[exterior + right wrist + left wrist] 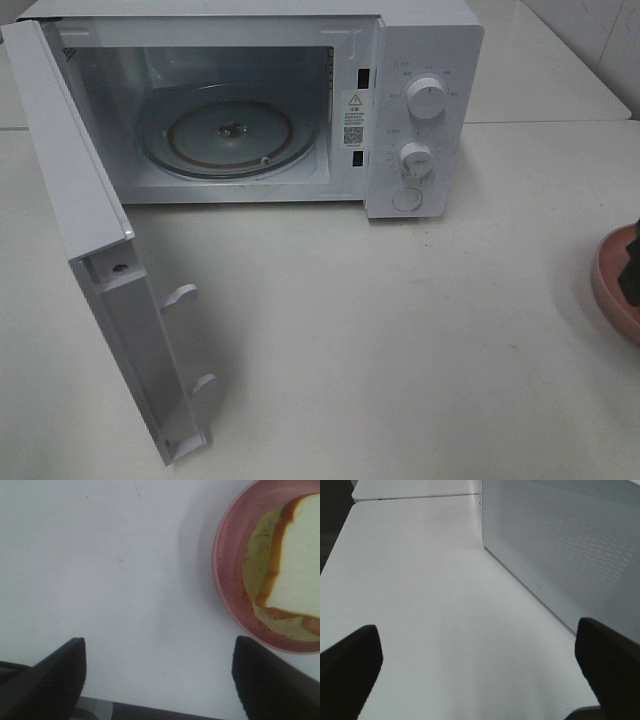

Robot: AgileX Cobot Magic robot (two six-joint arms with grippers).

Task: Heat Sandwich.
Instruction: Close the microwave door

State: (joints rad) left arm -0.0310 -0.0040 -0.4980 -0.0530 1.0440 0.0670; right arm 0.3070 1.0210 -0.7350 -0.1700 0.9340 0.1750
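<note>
Sandwich (292,565) is sitting on the pink plate (227,585), well right of the open microwave (240,110). Right gripper (157,677) is hovering beside it, released; left gripper (480,665) is also released, but by the microwave. Pickup is pending: centring over the bread comes next.

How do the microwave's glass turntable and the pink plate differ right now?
The glass turntable is clear and bare, inside the open microwave; the pink plate is opaque and sits on the table off to the right. The turntable carries nothing, while the plate holds the sandwich. Both are round.
</note>
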